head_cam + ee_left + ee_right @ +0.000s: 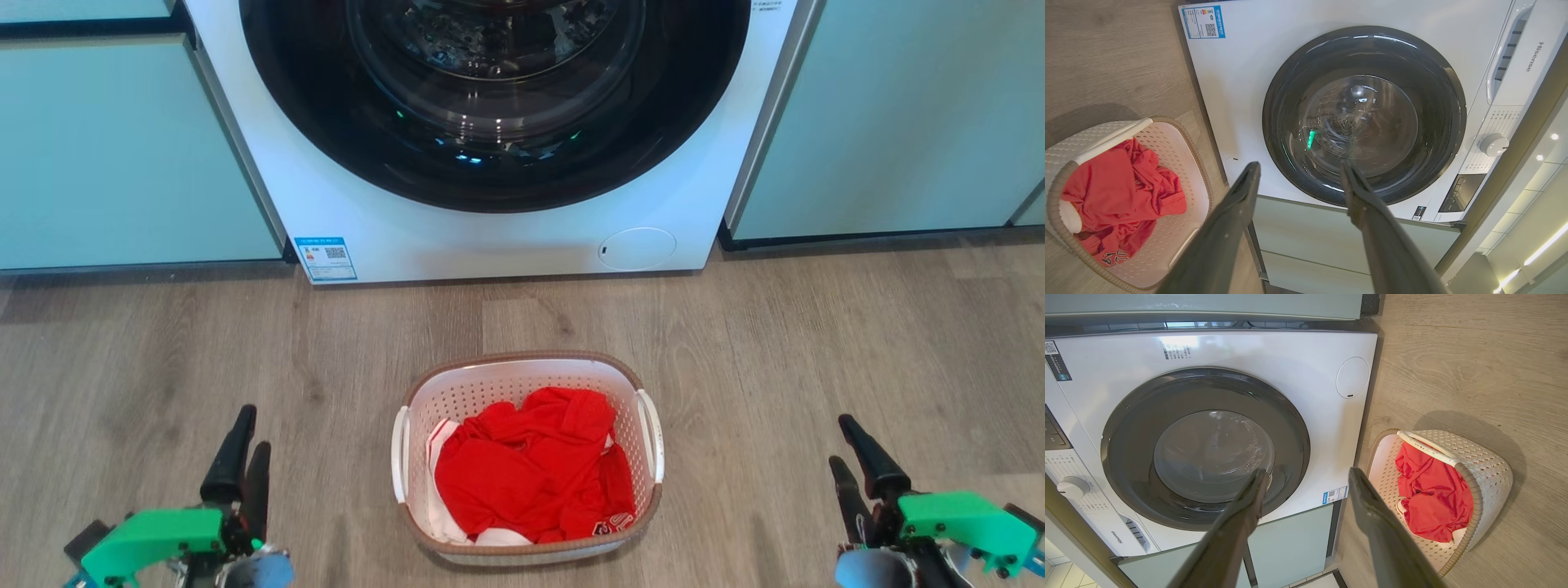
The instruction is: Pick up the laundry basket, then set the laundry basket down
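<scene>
The laundry basket stands on the wood floor in front of the washing machine, white with perforated walls, a brown rim and a white handle on each side. Red clothing with some white fabric lies inside. My left gripper hovers well to the basket's left, open and empty. My right gripper hovers well to its right, also open and empty. In the left wrist view the basket lies left of the left gripper. In the right wrist view the basket lies right of the right gripper.
A white front-loading washing machine with a dark round door, shut, stands just beyond the basket. Pale green cabinets flank it on the left and on the right. Bare wood floor surrounds the basket.
</scene>
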